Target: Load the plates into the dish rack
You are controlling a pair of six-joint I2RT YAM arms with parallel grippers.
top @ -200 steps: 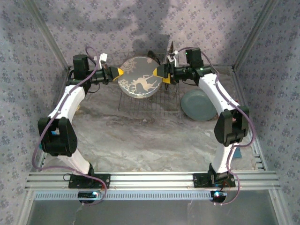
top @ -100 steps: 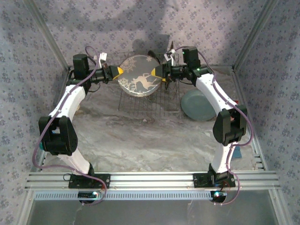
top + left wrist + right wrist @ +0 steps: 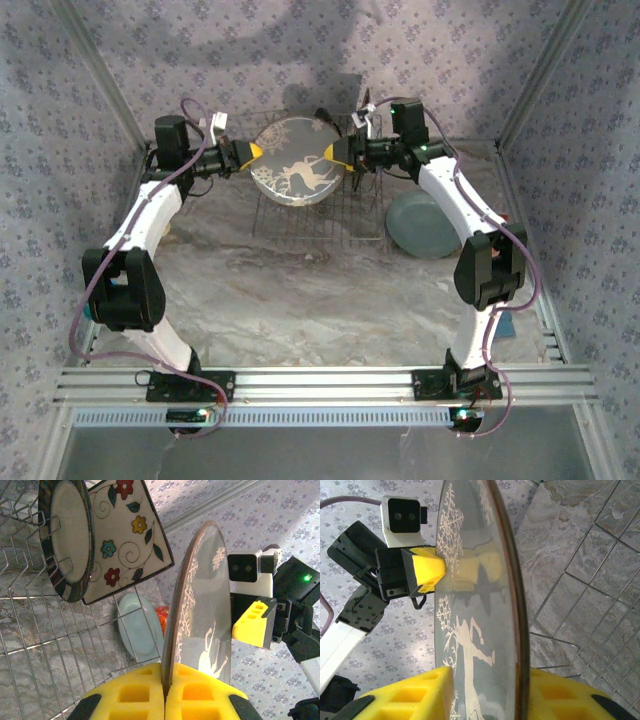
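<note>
While deer plate (image 3: 297,172) hung over dish rack (image 3: 320,228) | L gripper (image 3: 165,692) clamped its rim | R gripper (image 3: 490,685) astride opp. rim, grip unclear | step: 3rd plate loading | next: lower edge-on into free slot

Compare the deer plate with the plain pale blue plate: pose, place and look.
The deer plate is held roughly level; the pale blue plate lies flat. The deer plate is held over the dish rack by yellow fingers; the pale blue plate rests on the table beside it. The deer plate bears a white design; the pale blue plate is plain. Both are round.
</note>
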